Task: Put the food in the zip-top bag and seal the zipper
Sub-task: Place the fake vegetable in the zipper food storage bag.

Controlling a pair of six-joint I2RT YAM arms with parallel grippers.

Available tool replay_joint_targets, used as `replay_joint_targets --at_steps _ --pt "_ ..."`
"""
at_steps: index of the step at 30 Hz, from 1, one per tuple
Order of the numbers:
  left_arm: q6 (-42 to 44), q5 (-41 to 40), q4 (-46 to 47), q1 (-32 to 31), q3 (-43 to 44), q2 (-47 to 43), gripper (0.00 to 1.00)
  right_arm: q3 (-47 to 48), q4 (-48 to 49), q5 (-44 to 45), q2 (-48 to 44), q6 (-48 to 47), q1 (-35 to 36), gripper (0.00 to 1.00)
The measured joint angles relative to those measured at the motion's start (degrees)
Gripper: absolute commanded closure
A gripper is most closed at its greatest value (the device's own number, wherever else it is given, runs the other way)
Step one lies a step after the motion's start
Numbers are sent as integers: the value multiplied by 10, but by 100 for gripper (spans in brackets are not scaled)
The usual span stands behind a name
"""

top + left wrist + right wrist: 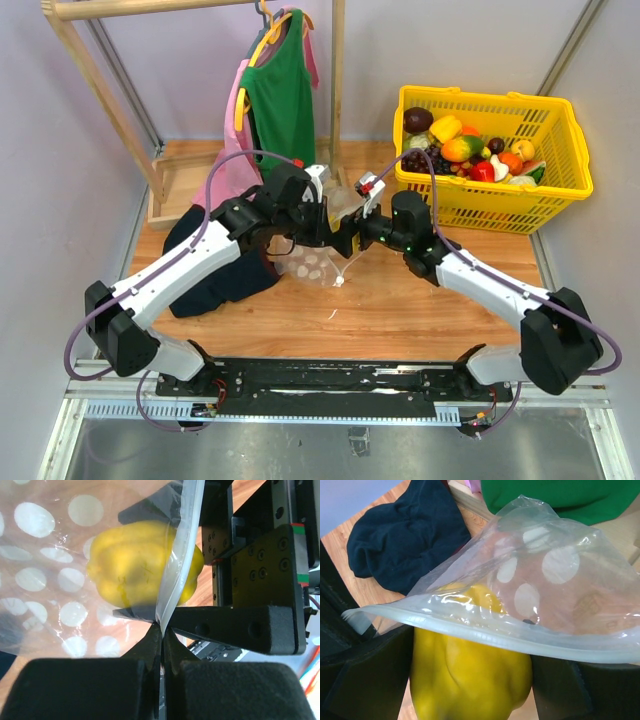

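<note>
Pinching zipper [182,565] of clear white-dotted zip-top bag [45,580] in left hand [162,630], opening right hand around glossy yellow pepper [127,567].

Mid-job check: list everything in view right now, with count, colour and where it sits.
zip-top bag: one, clear with white dots, table centre, between the arms
zipper: one, clear strip, along the bag's open rim
yellow pepper: one, yellow, at the bag's mouth, partly behind the film
toy food: many pieces, mixed colours, in the basket
basket: one, yellow, back right
navy cloth: one, dark navy, on the table left of the bag
green top: one, green, hanging on the rack
pink garment: one, pink, hanging beside the green top
rack: one, light wood, back left
table: one, wood
left arm: one, white and black, jaws shut on the zipper edge
right arm: one, white and black, jaws opening around the yellow pepper
</note>
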Motion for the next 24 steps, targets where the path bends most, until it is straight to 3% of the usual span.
replay_joint_targets --at_steps 5,15,24 --pt "-29 7 21 -1 -26 -12 100 -1 -33 10 -26 -30 0 0" --pt "-73 18 63 -2 -62 -36 100 -1 -99 37 -92 -55 1 0" --pt "-75 -25 90 0 -64 -37 100 53 -236 58 -168 -29 13 3"
